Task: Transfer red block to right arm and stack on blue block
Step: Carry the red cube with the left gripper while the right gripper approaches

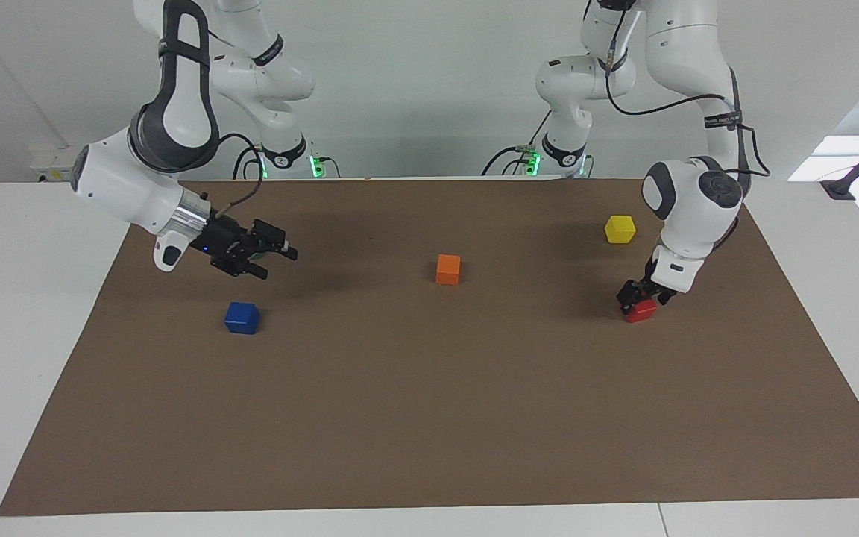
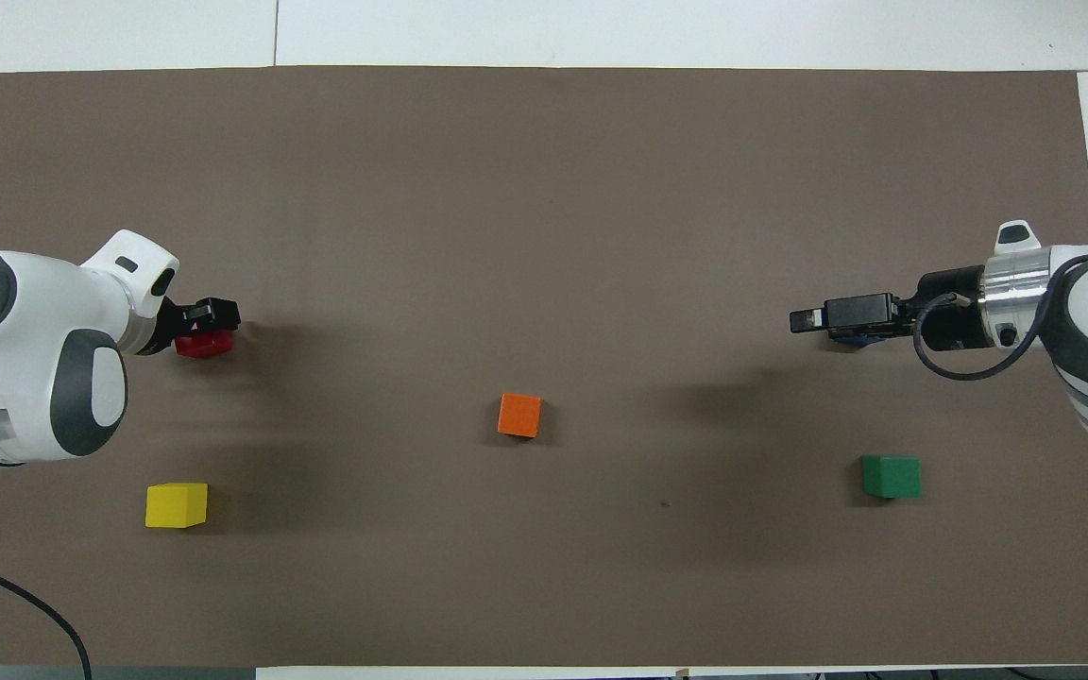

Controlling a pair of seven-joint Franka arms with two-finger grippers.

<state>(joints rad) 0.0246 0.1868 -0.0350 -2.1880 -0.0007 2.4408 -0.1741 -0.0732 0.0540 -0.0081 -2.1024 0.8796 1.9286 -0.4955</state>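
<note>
Left gripper (image 1: 639, 292) is down at the red block (image 1: 643, 310), at the left arm's end of the brown mat (image 1: 429, 418). Its fingers straddle the block's top; whether they have closed onto it or only stand around it, I cannot tell. The block sits on the mat, not lifted. From overhead the gripper (image 2: 209, 316) covers the half of the red block (image 2: 199, 346) farther from the robots.

Right gripper (image 1: 271, 255) hangs in the air with its fingers spread wide, holding nothing, pointing toward the table's middle. In the facing view it hides the green block. From overhead it (image 2: 804, 319) lies over the blue block, covering it, and the green block (image 2: 892, 476) shows clear, nearer to the robots.

Blue block (image 1: 241, 317) rests on the mat at the right arm's end, well apart from the red block.

Orange block (image 1: 448, 269) sits between the two ends, mid-mat. Yellow block (image 1: 620, 229) is near the red block, nearer to the robots.
</note>
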